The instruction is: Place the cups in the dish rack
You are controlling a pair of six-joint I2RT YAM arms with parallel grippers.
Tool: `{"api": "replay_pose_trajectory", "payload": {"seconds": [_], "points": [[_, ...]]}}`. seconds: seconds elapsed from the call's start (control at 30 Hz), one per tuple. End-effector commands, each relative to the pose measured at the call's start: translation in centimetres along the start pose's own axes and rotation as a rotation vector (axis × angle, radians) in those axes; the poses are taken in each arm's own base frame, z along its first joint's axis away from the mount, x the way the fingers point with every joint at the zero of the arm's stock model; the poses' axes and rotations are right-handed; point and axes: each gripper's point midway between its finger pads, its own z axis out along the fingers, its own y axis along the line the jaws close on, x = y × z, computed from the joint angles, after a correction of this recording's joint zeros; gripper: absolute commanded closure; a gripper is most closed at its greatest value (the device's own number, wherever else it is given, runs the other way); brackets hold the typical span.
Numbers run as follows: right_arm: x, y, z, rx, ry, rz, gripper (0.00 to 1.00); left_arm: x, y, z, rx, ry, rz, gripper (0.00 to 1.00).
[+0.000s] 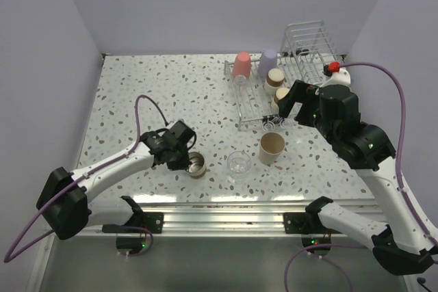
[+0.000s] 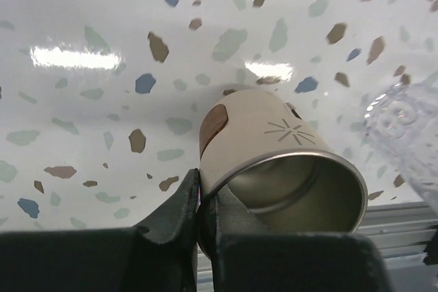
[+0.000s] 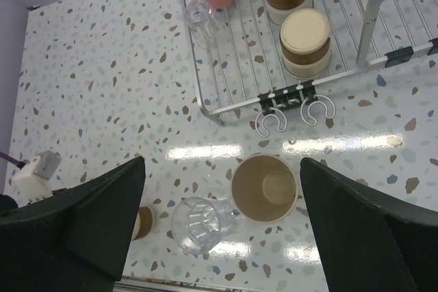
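A brownish metallic cup point(image 2: 274, 141) stands upright on the speckled table, and my left gripper point(image 2: 198, 189) is shut on its rim, one finger inside and one outside. From above, that cup point(image 1: 197, 165) is at the near left with the left gripper point(image 1: 183, 158) beside it. My right gripper point(image 3: 222, 169) hangs open above an upright beige cup point(image 3: 264, 187) and a clear cup point(image 3: 202, 223), touching neither. The dish rack point(image 1: 250, 111) holds a coral-red cup point(image 1: 241, 64), a lavender cup point(image 1: 267, 63), two brownish cups point(image 1: 275, 78) and a clear cup point(image 3: 198, 13).
The rack's taller cage part point(image 1: 308, 46) stands at the far right by the wall. An aluminium rail point(image 1: 226, 213) runs along the table's near edge. Two white hooks point(image 3: 294, 111) hang off the rack's front rim, just beyond the beige cup.
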Motion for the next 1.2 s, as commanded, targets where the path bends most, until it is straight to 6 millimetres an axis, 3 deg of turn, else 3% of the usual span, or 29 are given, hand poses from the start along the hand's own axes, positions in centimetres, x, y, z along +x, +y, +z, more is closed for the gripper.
{"api": "replay_pose_trajectory", "payload": {"seconds": [0.0, 0.13, 0.17, 0.23, 0.27, 0.3, 0.33, 0.37, 0.4, 0.43, 0.47, 0.53, 0.57, 0.6, 0.7, 0.83, 1.03, 1.17], "points": [[-1.1, 0.2, -0.7, -0.006, -0.029, -0.018, 0.02, -4.9, -2.4, -2.7, 0.023, -0.164, -0.016, 1.0], [-2.1, 2.9, -0.5, -0.109, -0.019, -0.006, 0.02, -10.0, -5.8, -6.5, 0.143, -0.269, 0.003, 1.0], [-2.3, 4.6, -0.5, -0.181, -0.01, 0.008, 0.02, -11.4, -7.9, -8.6, 0.241, -0.285, 0.005, 1.0], [-2.5, 7.4, 0.2, -0.277, 0.031, 0.056, 0.02, -15.2, -9.8, -11.1, 0.383, -0.357, -0.007, 1.0], [-2.6, 9.9, 0.3, -0.374, 0.069, 0.105, 0.02, -17.4, -11.9, -13.8, 0.54, -0.384, -0.004, 1.0], [-2.5, 11.3, 0.5, -0.427, 0.095, 0.134, 0.02, -17.7, -13.5, -15.3, 0.628, -0.39, 0.02, 1.0], [-2.5, 12.5, 0.6, -0.475, 0.114, 0.168, 0.02, -19.2, -13.8, -16.7, 0.69, -0.415, 0.009, 1.0], [-3.3, 14.6, 0.0, -0.57, 0.124, 0.238, 0.02, -20.0, -16.0, -20.0, 0.843, -0.437, 0.045, 1.0], [-3.0, 15.5, 0.7, -0.595, 0.146, 0.269, 0.02, -20.7, -16.6, -21.1, 0.903, -0.443, 0.049, 1.0], [-4.0, 16.7, 0.7, -0.651, 0.12, 0.3, 0.02, -21.0, -17.4, -22.4, 0.971, -0.446, 0.061, 1.0], [-4.1, 17.2, 0.8, -0.672, 0.126, 0.325, 0.02, -21.0, -18.7, -24.8, 1.105, -0.447, 0.076, 1.0], [-4.9, 18.4, 1.1, -0.713, 0.125, 0.378, 0.02, -21.0, -19.6, -27.0, 1.227, -0.46, 0.086, 1.0], [-5.1, 18.7, 1.1, -0.724, 0.12, 0.392, 0.02, -20.5, -19.8, -27.1, 1.269, -0.438, 0.09, 1.0], [-5.4, 19.0, 1.2, -0.734, 0.121, 0.418, 0.02, -20.6, -20.2, -28.8, 1.34, -0.46, 0.087, 1.0], [-6.1, 19.7, 1.5, -0.76, 0.111, 0.47, 0.02, -20.4, -20.2, -29.7, 1.424, -0.465, 0.067, 1.0], [-7.0, 20.4, 1.6, -0.794, 0.086, 0.527, 0.02, -20.1, -19.7, -29.0, 1.478, -0.449, 0.032, 1.0], [-7.3, 20.8, 1.7, -0.81, 0.098, 0.567, 0.02, -20.2, -18.4, -29.4, 1.598, -0.456, -0.037, 1.0], [-7.3, 21.0, 2.0, -0.812, 0.108, 0.572, 0.02, -20.4, -17.6, -30.9, 1.705, -0.481, -0.069, 1.0]]}}
